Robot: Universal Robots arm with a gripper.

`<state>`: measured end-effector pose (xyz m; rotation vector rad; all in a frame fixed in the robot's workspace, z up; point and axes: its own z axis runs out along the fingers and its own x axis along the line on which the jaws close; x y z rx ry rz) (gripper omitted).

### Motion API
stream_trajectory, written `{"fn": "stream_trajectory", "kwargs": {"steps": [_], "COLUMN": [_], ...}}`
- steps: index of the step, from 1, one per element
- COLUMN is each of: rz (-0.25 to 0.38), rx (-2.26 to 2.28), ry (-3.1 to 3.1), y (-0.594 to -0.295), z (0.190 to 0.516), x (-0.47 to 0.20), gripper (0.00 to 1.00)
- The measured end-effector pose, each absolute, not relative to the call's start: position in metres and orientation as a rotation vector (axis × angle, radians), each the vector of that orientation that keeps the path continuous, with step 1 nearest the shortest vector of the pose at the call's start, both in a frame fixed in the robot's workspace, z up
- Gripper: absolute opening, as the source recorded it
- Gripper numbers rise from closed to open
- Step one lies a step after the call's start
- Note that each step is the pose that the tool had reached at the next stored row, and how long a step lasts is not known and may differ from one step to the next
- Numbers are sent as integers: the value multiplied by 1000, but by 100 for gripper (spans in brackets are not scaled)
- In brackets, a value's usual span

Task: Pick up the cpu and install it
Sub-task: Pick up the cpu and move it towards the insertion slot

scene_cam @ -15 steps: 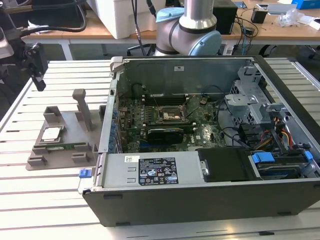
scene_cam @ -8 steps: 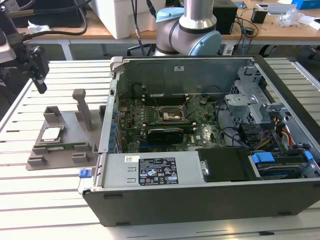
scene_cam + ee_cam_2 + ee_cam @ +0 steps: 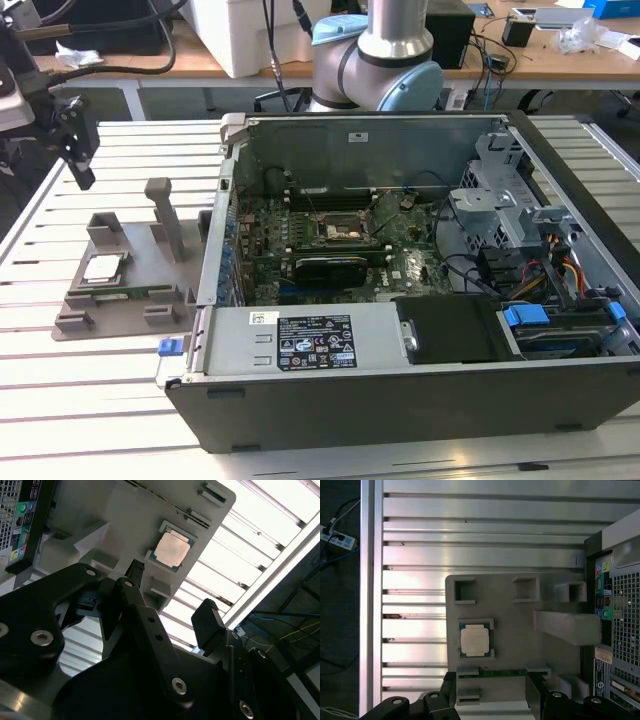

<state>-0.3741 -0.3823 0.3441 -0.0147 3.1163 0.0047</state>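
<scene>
Exterior view, far left, upper part: black gripper [image 3: 80, 165] hanging in the air over a slatted metal table [image 3: 60, 400], well apart from everything on it. In both wrist views, fingers [image 3: 207, 615] spread wide with nothing between them, gripper [image 3: 170, 587] [image 3: 492, 695] pointing down toward a grey holder [image 3: 125, 520] [image 3: 515, 625]. Lower left of the exterior view: that same holder [image 3: 110, 325] flat on the table, with upright posts at its back. Cpu [image 3: 103, 267] lying flat in a square recess of the holder, silver top facing up, untouched by the gripper; seen in both wrist views as a pale square with a thin dark rim [image 3: 172, 550] [image 3: 474, 640], seated between two small ledges. Just beside the cpu, nearer the front edge of the holder, a green stick [image 3: 130, 294] [image 3: 492, 672] resting in a slot. Centre to right of the exterior view: open case [image 3: 400, 390] lying on its side, just beside the holder, its green board [image 3: 270, 255] exposed. Near the middle of the board, a square socket [image 3: 340, 228] with a metal frame. Top centre of the exterior view, behind the case: grey and blue arm [image 3: 385, 50].
</scene>
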Motion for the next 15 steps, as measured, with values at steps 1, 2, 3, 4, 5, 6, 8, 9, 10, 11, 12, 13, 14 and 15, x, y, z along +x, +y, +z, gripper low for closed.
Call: {"fn": "stream_trajectory", "kwargs": {"steps": [1, 2, 3, 4, 5, 6, 8, 9, 10, 11, 12, 13, 14, 15], "rz": [5, 5, 5, 5, 5, 5, 5, 5, 5, 5, 5, 5, 5, 5], "rx": [-15, -15, -15, -15, -15, -15, -15, -15, -15, -15, -15, -15, -15, -15], "ry": [3116, 3116, 3116, 3116, 3116, 3116, 3116, 3116, 3116, 3116, 3116, 3116, 3116, 3116], "y": [-382, -382, -382, -382, -382, -382, -382, -382, -382, -382, -382, -382, -382, -382], "z": [343, 343, 342, 341, 340, 339, 338, 337, 336, 335, 334, 334, 332, 332], "x": [-374, -374, -374, -374, -374, -374, -374, -374, -374, -374, -374, -374, -374, -374], "gripper": [66, 66, 66, 66, 66, 66, 66, 66, 66, 66, 66, 66, 66, 66]}}
